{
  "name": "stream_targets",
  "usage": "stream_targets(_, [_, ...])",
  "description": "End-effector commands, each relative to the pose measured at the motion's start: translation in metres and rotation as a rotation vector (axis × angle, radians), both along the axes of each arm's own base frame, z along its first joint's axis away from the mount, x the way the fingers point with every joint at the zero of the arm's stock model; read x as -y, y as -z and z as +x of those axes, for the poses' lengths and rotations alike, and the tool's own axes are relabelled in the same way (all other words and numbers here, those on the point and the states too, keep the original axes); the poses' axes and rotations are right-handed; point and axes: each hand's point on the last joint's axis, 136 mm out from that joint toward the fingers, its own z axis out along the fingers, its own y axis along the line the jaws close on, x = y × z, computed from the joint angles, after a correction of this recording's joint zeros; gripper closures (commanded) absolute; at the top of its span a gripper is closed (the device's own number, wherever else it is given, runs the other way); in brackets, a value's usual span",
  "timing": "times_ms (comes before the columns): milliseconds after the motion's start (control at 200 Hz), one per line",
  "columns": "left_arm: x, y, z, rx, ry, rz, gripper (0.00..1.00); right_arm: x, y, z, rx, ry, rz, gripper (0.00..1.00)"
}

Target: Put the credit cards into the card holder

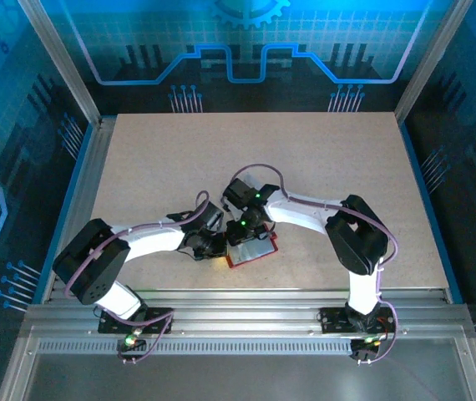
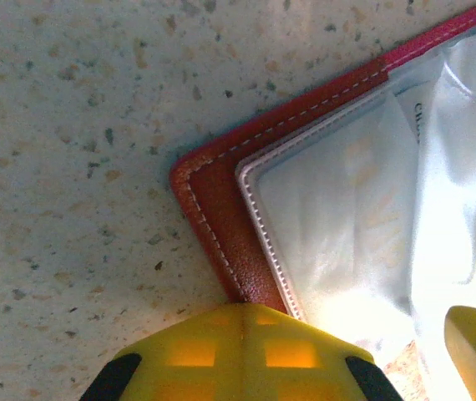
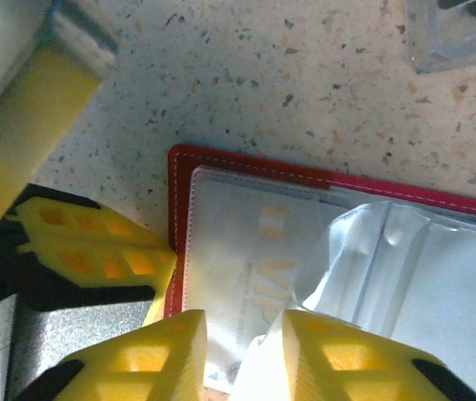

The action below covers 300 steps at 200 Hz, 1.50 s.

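The holder (image 2: 221, 209) lies open on the desk (image 2: 71, 125), low in the middle of the overhead view, where both arms meet over it. The step in hand looks like pulling a card (image 3: 255, 280) out of a sleeve (image 3: 221, 225).

The left jaws are together. Their yellow fingers (image 2: 242, 355), at the bottom of the left wrist view, rest on the holder's red corner and seem to pin it. The right jaws stand a little apart, with fingers (image 3: 150, 359) at the bottom of the right wrist view. A pale edge sits between them (card or plastic, it cannot be told), with no sign of a pinch.

To do this well, the left arm should hold the corner flat so the holder cannot slide. The right should pull the card straight out of the sleeve mouth, slowly, until it is fully clear of the plastic. The crumpled sleeves (image 3: 405, 251) on the right of that view could catch a finger, so the approach should avoid them.

The sleeve by the stitched red edge carries a pale card, its faint lettering showing through. The puffed sleeves beside it look empty, though glare hides much. At the upper right of the right wrist view sits the corner of a clear tray (image 3: 455, 58) with something dark inside, too cropped to name.
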Motion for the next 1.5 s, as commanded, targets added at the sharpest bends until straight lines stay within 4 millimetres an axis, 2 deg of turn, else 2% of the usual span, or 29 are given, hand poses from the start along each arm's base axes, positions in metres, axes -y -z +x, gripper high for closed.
stream_targets(0, [0.009, 0.017, 0.0, 0.004, 0.004, 0.001, 1.0, -0.029, -0.039, -0.01, -0.056, -0.024, 0.231, 0.65])
stream_targets(345, [0.001, 0.013, -0.001, 0.004, -0.028, -0.016, 1.0, -0.031, -0.098, -0.006, -0.088, -0.041, 0.514, 0.54])
stream_targets(475, [-0.005, 0.009, 0.0, -0.006, -0.058, -0.052, 1.0, -0.031, -0.098, -0.005, -0.09, -0.042, 0.529, 0.55])
stream_targets(650, [-0.023, -0.004, -0.001, 0.006, -0.106, -0.086, 0.96, -0.014, -0.097, 0.007, 0.005, -0.001, 0.437, 0.56])
stream_targets(770, [-0.037, -0.017, -0.003, 0.025, -0.122, -0.093, 0.91, 0.017, -0.092, 0.028, 0.098, 0.07, 0.276, 0.59])
stream_targets(845, [-0.043, -0.029, -0.002, 0.047, -0.133, -0.109, 0.87, 0.046, -0.09, 0.049, 0.181, 0.135, 0.131, 0.6])
stream_targets(935, [-0.045, -0.045, -0.001, 0.085, -0.13, -0.122, 0.79, 0.078, -0.096, 0.073, 0.275, 0.201, -0.011, 0.59])
stream_targets(1016, [-0.043, -0.053, 0.001, 0.104, -0.13, -0.137, 0.69, 0.095, -0.102, 0.093, 0.342, 0.227, -0.109, 0.56])
stream_targets(1116, [-0.042, -0.055, 0.004, 0.11, -0.132, -0.142, 0.61, 0.101, -0.102, 0.118, 0.416, 0.203, -0.221, 0.52])
stream_targets(1246, [-0.035, -0.055, 0.012, 0.106, -0.133, -0.154, 0.57, 0.095, -0.086, 0.145, 0.429, 0.151, -0.328, 0.49])
stream_targets(1371, [-0.028, -0.061, 0.024, 0.118, -0.134, -0.168, 0.55, 0.084, -0.07, 0.162, 0.432, 0.113, -0.367, 0.49])
stream_targets(1496, [-0.024, -0.072, 0.045, 0.14, -0.145, -0.143, 0.52, 0.083, -0.06, 0.172, 0.439, 0.097, -0.413, 0.49])
